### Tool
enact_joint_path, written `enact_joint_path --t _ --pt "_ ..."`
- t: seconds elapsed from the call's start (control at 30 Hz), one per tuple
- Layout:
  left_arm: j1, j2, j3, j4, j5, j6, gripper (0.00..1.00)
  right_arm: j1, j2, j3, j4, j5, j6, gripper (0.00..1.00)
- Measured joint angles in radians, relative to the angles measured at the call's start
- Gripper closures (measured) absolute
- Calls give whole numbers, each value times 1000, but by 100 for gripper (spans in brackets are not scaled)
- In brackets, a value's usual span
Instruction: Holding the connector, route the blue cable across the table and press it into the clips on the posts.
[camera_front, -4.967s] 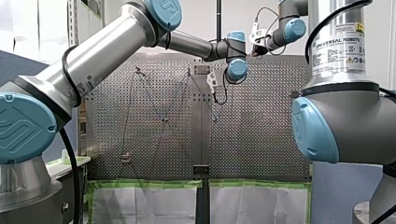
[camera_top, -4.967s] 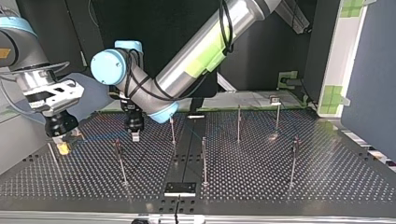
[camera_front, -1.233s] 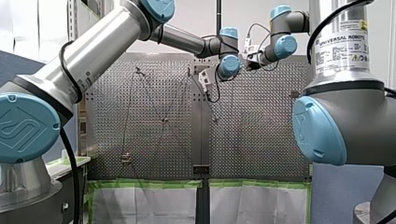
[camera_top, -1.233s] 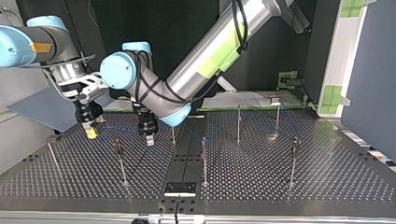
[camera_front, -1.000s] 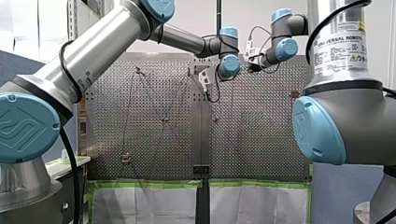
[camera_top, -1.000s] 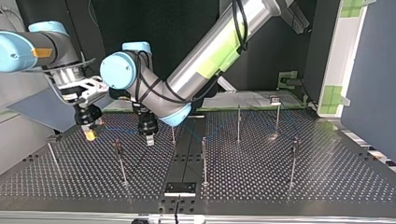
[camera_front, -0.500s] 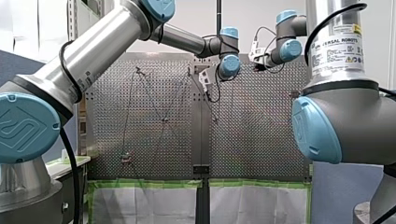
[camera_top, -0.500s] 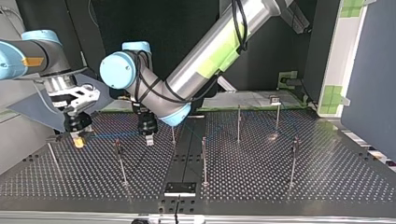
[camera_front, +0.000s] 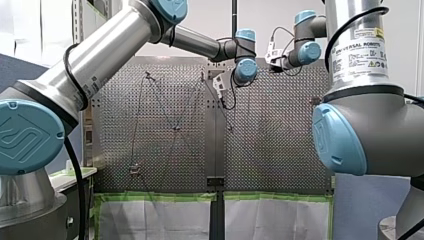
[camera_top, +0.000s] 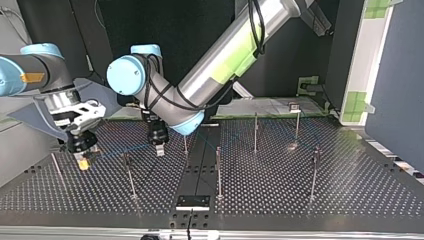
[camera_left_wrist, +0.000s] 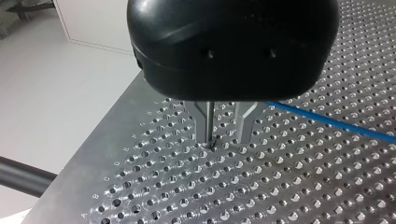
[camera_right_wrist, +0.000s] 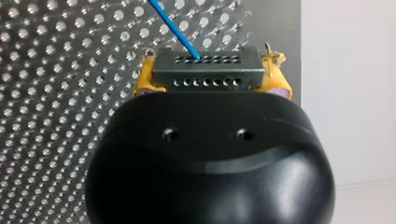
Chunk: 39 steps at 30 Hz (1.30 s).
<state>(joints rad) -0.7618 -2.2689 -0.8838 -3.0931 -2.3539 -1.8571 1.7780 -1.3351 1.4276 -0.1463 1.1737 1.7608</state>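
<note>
The connector (camera_right_wrist: 208, 77), a dark grey rectangular block with two rows of small round holes, is gripped by the right gripper (camera_right_wrist: 209, 58). It is clamped at its two short ends between the yellow pads (camera_right_wrist: 144, 79). From its far face the blue cable (camera_right_wrist: 175, 32), thin and smooth, is led straight away over the perforated metal table (camera_top: 350, 190).

In the top view, the connector is held low over the table at the view's left, and the cable is seen as a faint blue line running towards the middle. There it passes close by the left gripper (camera_left_wrist: 226, 141).

That gripper's flat metal fingers (camera_left_wrist: 244, 125) are held apart, with a thin metal post seen between them, tips just above the holes. In the left wrist view the cable is seen coming out from behind the gripper's rounded black body. It is stretched away beside one finger, and whether it touches that finger cannot be told.

Thin upright metal posts (camera_top: 218, 172) are spread over the table. One stands just beside the left gripper, another between the two grippers and nearer the camera. Small dark clips (camera_top: 125, 158) are carried at some tops. A black plate (camera_top: 192, 201) is fixed at the table's near edge.
</note>
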Motion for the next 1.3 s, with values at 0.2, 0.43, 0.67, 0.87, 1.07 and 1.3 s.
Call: enact_joint_path --t 0.2,0.43,0.67,0.87,1.07,1.3 --pt "0 0 0 0 0 0 68 -1 42 -16 -1 7 -3 100" --pt "0 0 0 0 0 0 68 1 81 -49 -4 8 -8 100" --pt "0 0 0 0 0 0 68 14 88 -98 -2 5 -11 100" --pt "0 0 0 0 0 0 65 21 100 -121 -2 -1 -19 100" --pt "0 0 0 0 0 0 55 35 99 -122 -2 -2 -19 100" --pt "0 0 0 0 0 0 0 35 100 -121 -2 -2 -19 100"
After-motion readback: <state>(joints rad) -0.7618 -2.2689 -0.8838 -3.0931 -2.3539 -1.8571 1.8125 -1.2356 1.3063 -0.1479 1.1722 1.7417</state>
